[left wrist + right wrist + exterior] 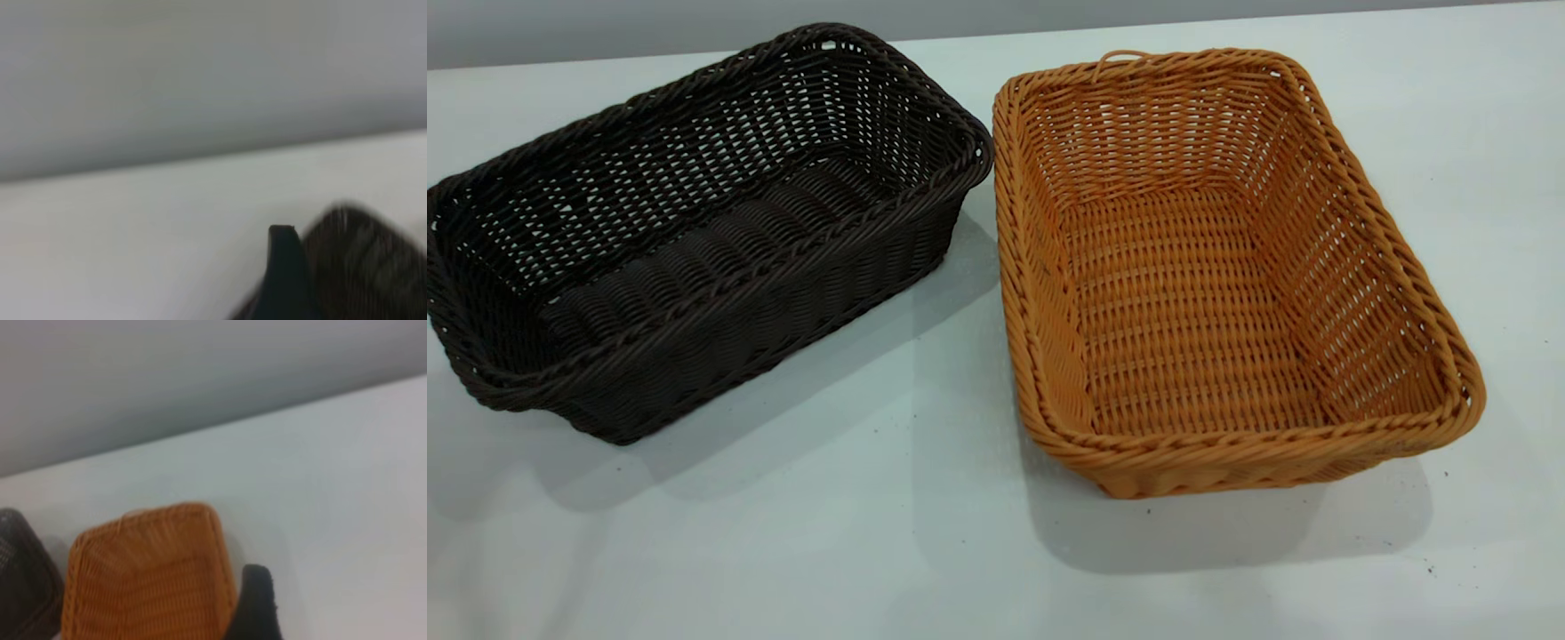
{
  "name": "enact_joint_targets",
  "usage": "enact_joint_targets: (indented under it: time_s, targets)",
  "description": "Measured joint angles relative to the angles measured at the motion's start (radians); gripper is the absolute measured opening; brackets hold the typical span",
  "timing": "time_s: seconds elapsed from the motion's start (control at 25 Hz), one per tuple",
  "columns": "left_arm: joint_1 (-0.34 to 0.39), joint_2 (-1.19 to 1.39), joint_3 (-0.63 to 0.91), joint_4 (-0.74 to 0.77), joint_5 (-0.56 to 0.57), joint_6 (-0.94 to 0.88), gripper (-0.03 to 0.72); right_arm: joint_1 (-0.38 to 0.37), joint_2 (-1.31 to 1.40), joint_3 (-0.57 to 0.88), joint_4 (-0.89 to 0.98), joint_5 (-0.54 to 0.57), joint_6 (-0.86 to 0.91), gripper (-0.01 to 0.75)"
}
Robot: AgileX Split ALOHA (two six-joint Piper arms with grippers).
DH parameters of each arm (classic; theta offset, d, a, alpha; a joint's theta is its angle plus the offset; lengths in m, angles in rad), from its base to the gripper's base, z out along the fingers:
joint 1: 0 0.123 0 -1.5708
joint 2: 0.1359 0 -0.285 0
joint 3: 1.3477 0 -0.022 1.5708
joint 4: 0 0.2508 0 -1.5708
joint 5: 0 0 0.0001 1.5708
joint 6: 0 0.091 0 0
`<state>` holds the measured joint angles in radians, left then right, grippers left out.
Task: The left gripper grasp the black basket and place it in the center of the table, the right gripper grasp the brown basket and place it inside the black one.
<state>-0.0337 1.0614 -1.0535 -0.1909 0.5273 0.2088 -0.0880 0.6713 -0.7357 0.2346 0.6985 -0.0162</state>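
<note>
The black basket (694,231) lies on the white table (889,533) at the left, turned at an angle. The brown basket (1218,276) stands right beside it, its small loop on the far short end; the two rims nearly touch at the back. Both baskets are empty. No gripper appears in the exterior view. In the left wrist view a dark part of my left gripper (285,273) shows close beside the black basket (367,267). In the right wrist view a dark part of my right gripper (255,603) shows beside the brown basket's (147,580) rim.
Bare table surface lies in front of both baskets and to the right of the brown one. A grey wall (605,27) runs behind the table's far edge. The black basket's corner (20,580) also shows in the right wrist view.
</note>
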Motion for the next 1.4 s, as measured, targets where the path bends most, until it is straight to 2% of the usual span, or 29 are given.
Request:
enact_joint_targets:
  time_s: [0.12, 0.32, 0.6, 0.84, 1.12, 1.24, 1.4]
  targets:
    - [0.000, 0.080, -0.049, -0.021, -0.104, 0.007, 0.437, 0.000, 0.033, 0.000, 0.041, 0.008, -0.007, 0.568]
    - [0.000, 0.210, -0.116, -0.012, -0.188, 0.063, 0.437, 0.000, 0.096, 0.000, 0.107, 0.076, -0.010, 0.568]
    - [0.000, 0.363, -0.142, -0.010, -0.335, 0.226, 0.437, 0.000, 0.115, 0.000, 0.312, 0.310, 0.029, 0.566]
    - [0.000, 0.421, -0.142, -0.010, -0.422, 0.298, 0.437, 0.000, 0.115, 0.007, 0.538, 0.505, 0.259, 0.567]
    - [-0.001, 0.421, -0.142, -0.010, -0.442, 0.342, 0.437, 0.000, 0.156, 0.051, 0.566, 0.520, 0.584, 0.567]
    - [-0.001, 0.420, -0.142, -0.010, -0.440, 0.344, 0.437, 0.000, 0.208, 0.051, 0.572, 0.520, 0.632, 0.567]
    - [-0.001, 0.420, -0.142, -0.010, -0.438, 0.344, 0.437, 0.000, 0.291, 0.051, 0.572, 0.520, 0.594, 0.567]
